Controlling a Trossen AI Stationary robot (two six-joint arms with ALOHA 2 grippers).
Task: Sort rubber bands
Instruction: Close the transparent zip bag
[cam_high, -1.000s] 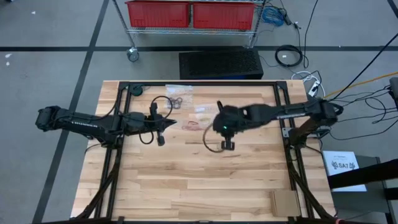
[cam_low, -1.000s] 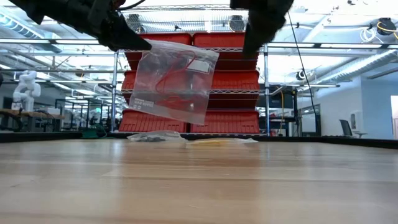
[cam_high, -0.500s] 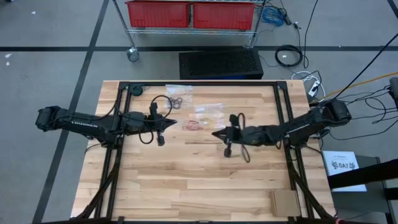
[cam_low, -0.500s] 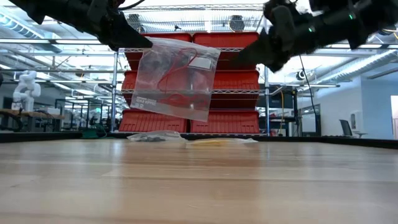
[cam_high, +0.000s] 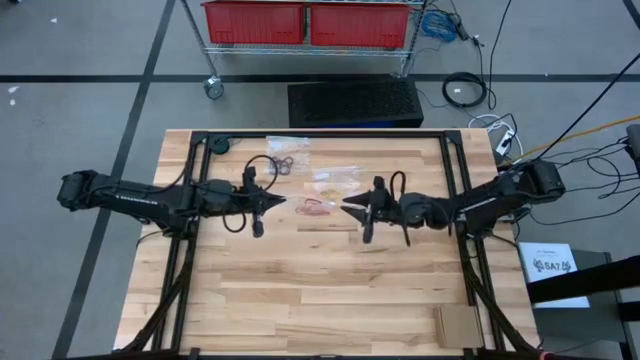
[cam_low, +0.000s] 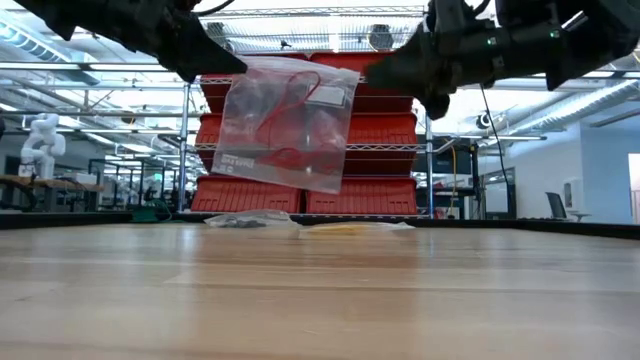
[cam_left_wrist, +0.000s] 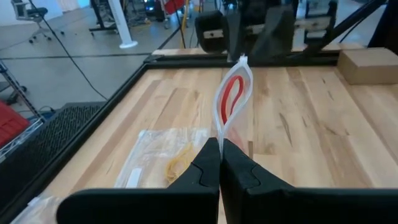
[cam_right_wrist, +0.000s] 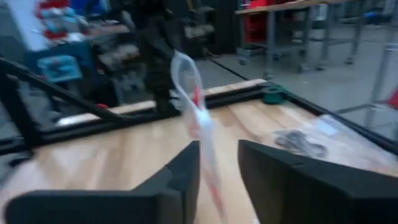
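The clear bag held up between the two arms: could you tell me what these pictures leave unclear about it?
- Bag: the count of red rubber bands inside is unclear; they overlap and look tiny from above.
- Right gripper: the fingers are apart just short of the bag's edge, but blur in its wrist view hides the exact distance.
- Left gripper: shut on the bag; how much plastic is pinched is hidden by its fingers.
- Bag's printed text: too small in the low view.

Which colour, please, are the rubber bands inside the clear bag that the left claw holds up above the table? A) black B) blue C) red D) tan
C: the bag pinched in the shut left claw shows red bands inside; the tan bands sit in another bag lying on the table.
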